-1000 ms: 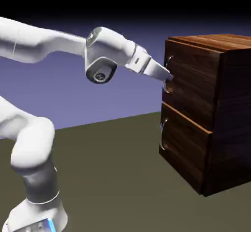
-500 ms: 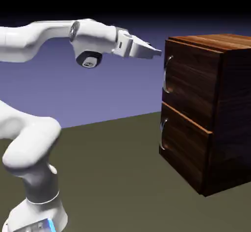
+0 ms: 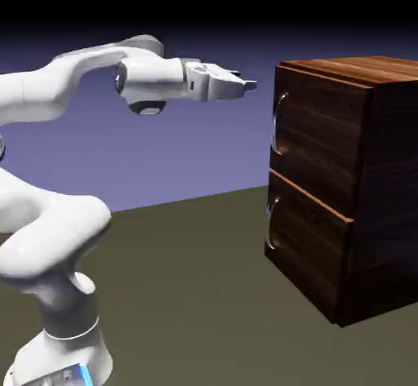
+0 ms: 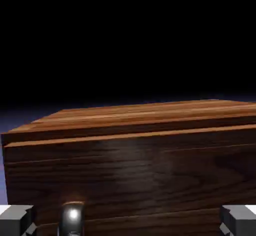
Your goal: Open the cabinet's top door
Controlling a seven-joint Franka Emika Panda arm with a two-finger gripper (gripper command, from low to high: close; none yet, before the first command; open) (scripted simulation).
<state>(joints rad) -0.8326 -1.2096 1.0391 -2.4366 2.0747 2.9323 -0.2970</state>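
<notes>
Drawn back from the cabinet's front and raised since a second ago, the white arm [image 3: 151, 78] now reaches almost level toward the exterior view's right. Nearest in the hand view are its grey fingers [image 3: 251, 86], spread wide and holding nothing, well apart from each other. Beyond them, inward of the hand view's left finger and lower than the fingers in the exterior view, is the curved silver handle [image 4: 72, 220], upright on the top door [image 3: 322, 131] beside its outer edge. That door, the dark upper front panel, lies shut just under the cabinet's [image 3: 392, 197] top front edge. It will probably feel rigid and fairly heavy, swinging rather than sliding; the smooth metal may slip, so the bow's middle seems the best place to grip. Farthest back is a plain blue-violet backdrop [image 3: 180, 156].
</notes>
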